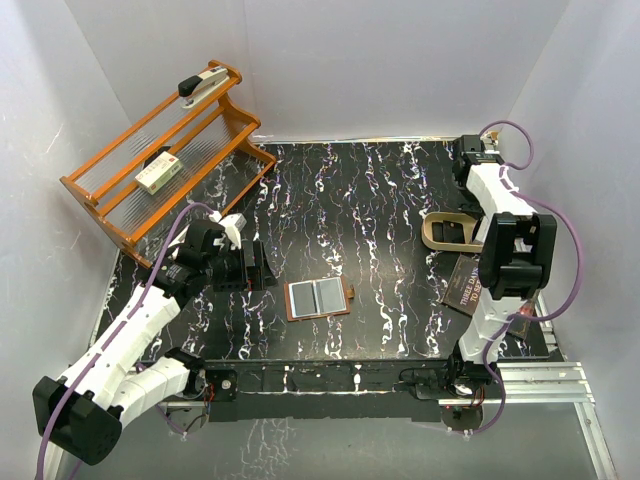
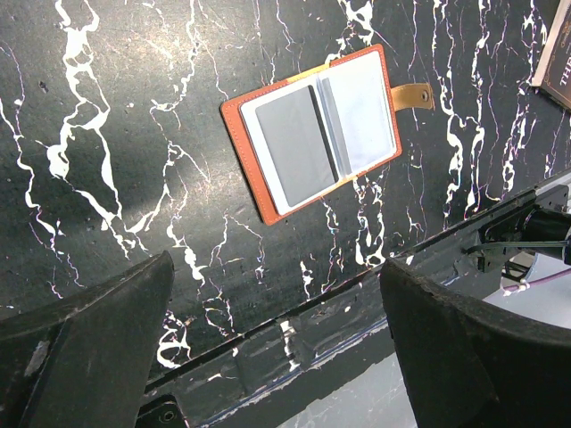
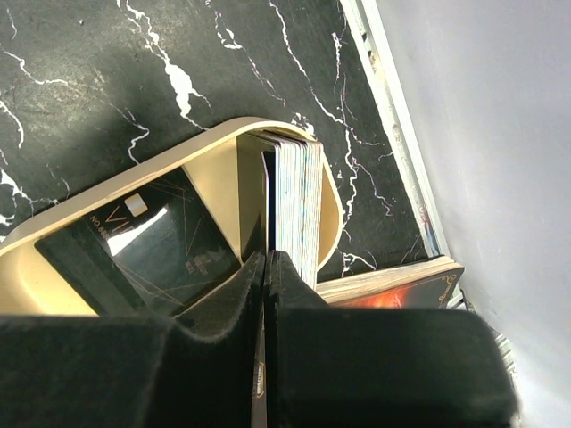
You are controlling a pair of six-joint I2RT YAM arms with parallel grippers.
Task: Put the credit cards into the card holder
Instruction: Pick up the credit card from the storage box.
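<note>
The card holder [image 1: 318, 298] lies spread open and flat near the middle of the black, white-veined desk [image 1: 380, 200]. It is orange-brown leather with pale clear pockets. The left pocket shows a grey card, the right one looks pale, and a small tan snap tab [image 2: 412, 95] sticks out from its right edge.

The credit cards [image 3: 299, 205] stand on edge as a tight stack inside a tan curved tray [image 1: 440, 232] at the right of the desk, well apart from the holder. The right claw [image 3: 268, 259] is pinched closed on the dark outermost card of that stack. A dark lettered book [image 1: 465, 285] lies just beside the tray.

The left claw [image 2: 277, 357] is spread wide, holding nothing, left of the holder.
</note>
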